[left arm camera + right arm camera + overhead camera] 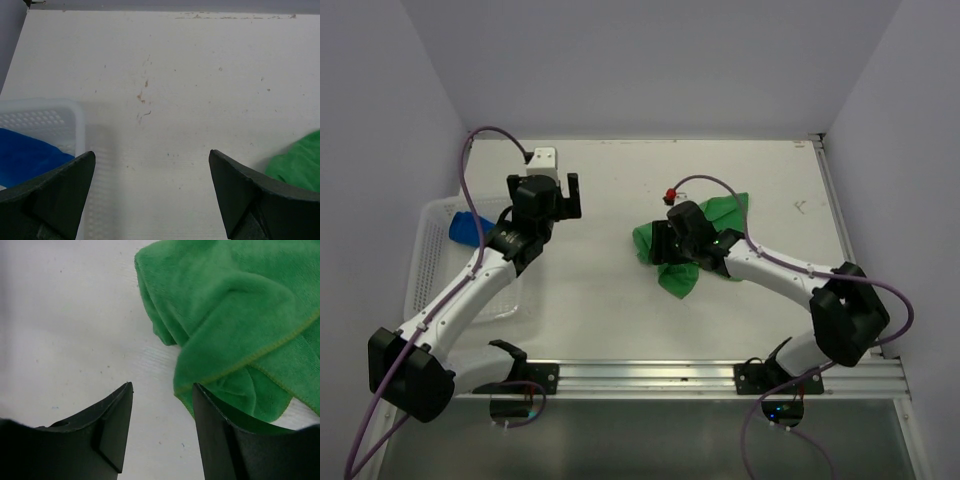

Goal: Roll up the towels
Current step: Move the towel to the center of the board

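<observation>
"Towels first: where are they?"

"Green towel (240,305) lies crumpled on the counter (610,290), just ahead of the right tool (162,390) and to its right. Its hemmed edge is right beside the right-hand finger (220,440). Blue towel (25,155) is in the white mesh basket (50,117), to the left of the left tool (150,160)."

"And the tools themselves?"

"The right tool's jaws are parted a modest way, with bare counter and a corner of the green towel showing between them. It grips nothing. The left tool is spread wide above bare counter and is also empty. From its wrist view, a bit of green towel shows off to its right."
</observation>
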Motion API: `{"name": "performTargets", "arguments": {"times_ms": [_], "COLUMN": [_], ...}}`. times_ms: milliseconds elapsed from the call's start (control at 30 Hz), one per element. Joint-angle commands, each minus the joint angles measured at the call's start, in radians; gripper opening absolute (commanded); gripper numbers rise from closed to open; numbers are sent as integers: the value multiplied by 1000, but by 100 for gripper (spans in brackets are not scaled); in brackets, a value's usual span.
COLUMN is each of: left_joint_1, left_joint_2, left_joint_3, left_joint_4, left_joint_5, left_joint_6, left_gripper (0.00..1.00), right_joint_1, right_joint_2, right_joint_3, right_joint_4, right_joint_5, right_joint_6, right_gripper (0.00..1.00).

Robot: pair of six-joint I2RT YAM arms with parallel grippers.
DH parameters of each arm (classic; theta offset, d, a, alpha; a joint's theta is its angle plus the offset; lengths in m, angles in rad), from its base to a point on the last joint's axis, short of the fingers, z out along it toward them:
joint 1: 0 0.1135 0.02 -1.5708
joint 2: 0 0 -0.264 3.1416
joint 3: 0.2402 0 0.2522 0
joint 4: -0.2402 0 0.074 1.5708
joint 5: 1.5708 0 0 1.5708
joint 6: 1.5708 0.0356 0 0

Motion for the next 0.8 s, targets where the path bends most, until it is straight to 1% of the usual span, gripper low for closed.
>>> {"name": "performTargets", "arguments": {"times_ms": [0,67,133,233,333,367,400,433,500,533,567,600,667,700,767], "left_joint_1": [-5,-5,-3,1,3,3,3,3,1,0,-3,-5,-12,-16,-32], "left_joint_2": [13,28,34,45,65,79,86,93,120,129,145,152,180,188,200], "left_joint_3": [26,31,31,26,25,26,25,28,42,43,43,43,48,52,54], "left_joint_4": [10,2,-2,-1,-5,-7,-5,-7,-21,-21,-16,-10,-10,-15,-8], "left_joint_5": [-26,-27,-27,-20,19,40,97,123,187,209,233,293,336,383,425], "left_joint_6": [6,0,-11,-33,-66,-71,-77,-82,-92,-92,-88,-80,-77,-77,-76], "left_gripper": [100,100,100,100,100,100,100,100,99,99,99,100,100,100,99], "right_joint_1": [-11,-46,-98,-175,-206,-215,-226,-256,-307,-320,-330,-349,-361,-363,-363], "right_joint_2": [-93,-130,-158,-187,-212,-213,-215,-213,-210,-207,-189,-175,-128,-117,-107], "right_joint_3": [-16,-23,-23,-56,-72,-72,-73,-79,-89,-95,-92,-84,-40,-27,-10], "right_joint_4": [40,6,-46,-63,-98,-112,-124,-142,-135,-127,-117,-109,-127,-139,-159], "right_joint_5": [-56,12,43,60,153,197,213,231,253,261,264,262,265,261,264], "right_joint_6": [28,26,28,51,57,66,75,89,136,149,159,161,154,144,137], "right_gripper": [55,54,53,48,47,47,45,44,39,39,38,38,38,38,38]}}
